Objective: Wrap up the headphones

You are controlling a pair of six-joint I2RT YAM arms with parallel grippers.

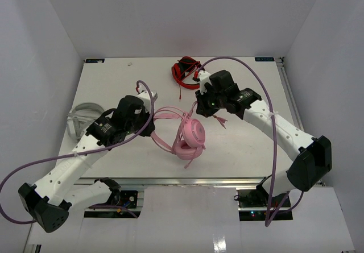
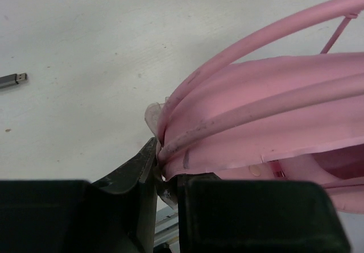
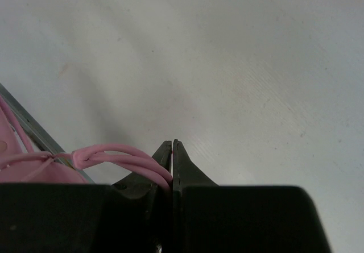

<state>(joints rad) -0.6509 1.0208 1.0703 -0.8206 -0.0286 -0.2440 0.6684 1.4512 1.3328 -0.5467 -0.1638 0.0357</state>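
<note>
The pale pink headphones (image 1: 192, 133) hang in the air over the table's middle with their ear cups stacked and the headband (image 1: 165, 115) arching to the left. My left gripper (image 1: 153, 129) is shut on the headband (image 2: 267, 94), with cable strands pressed along it; the left wrist view shows the jaws (image 2: 164, 173) pinching its edge. My right gripper (image 1: 207, 114) sits just right of and above the ear cups. It is shut on a few looped strands of the thin pink cable (image 3: 116, 154), which enter its jaws (image 3: 172, 165) from the left. A short cable end (image 1: 219, 120) sticks out beside it.
Red-and-black headphones (image 1: 185, 71) lie at the back centre, right behind my right gripper. Light grey-white headphones (image 1: 81, 116) lie at the left edge beside my left arm. A small metal plug (image 2: 13, 80) lies on the table in the left wrist view.
</note>
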